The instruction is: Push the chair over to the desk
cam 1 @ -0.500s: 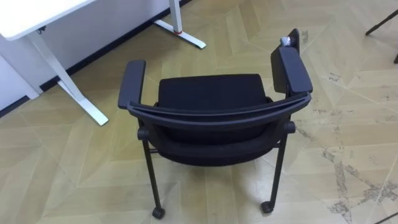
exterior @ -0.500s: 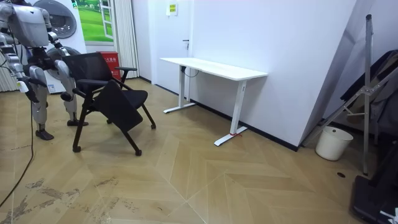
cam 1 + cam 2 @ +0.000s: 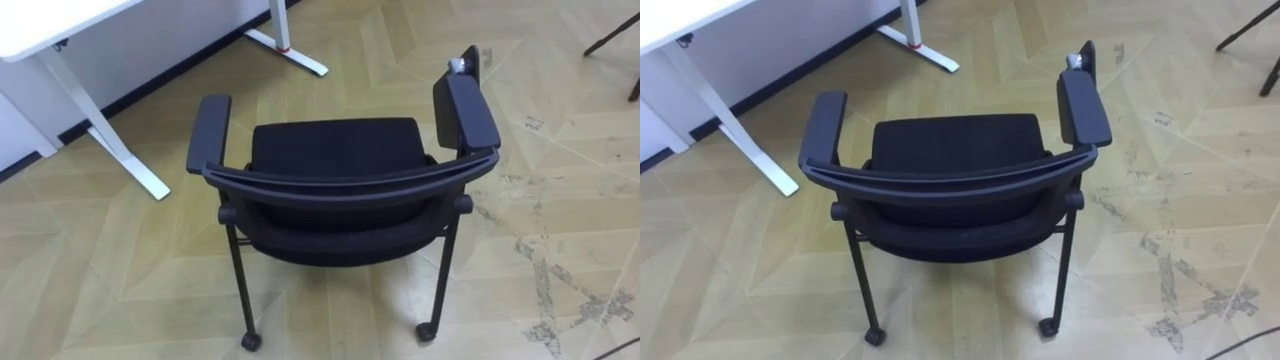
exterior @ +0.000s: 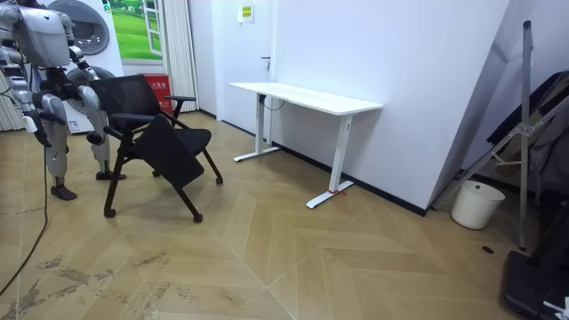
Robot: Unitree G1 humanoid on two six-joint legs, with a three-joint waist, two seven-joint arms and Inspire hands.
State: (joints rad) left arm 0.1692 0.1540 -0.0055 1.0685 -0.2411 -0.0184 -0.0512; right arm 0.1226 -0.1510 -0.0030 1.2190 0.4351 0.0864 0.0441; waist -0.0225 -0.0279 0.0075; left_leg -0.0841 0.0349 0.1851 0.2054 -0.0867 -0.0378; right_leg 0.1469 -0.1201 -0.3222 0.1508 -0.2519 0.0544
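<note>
Black padded armchair on castors [image 3: 335,150] stands on the herringbone wood floor [image 3: 560,180], back rail toward the robot, near the white desk [image 3: 50,25] foot. Robot's left hand [image 4: 93,138] and right hand [image 4: 42,132] sit low behind it; both open. Judged: pre-contact. Next: both palms onto rail, even forward push.

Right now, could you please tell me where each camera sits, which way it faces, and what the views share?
Left eye view: on the robot's head, looking down over the backrest onto the black chair, with the white desk at upper left.
Right eye view: same head, set slightly aside, same downward look.
Room view: standing some way off in the room, facing the robot, which stands behind the chair at the room view's left.
Shared: all three show the chair, the desk and the wooden floor.
</note>
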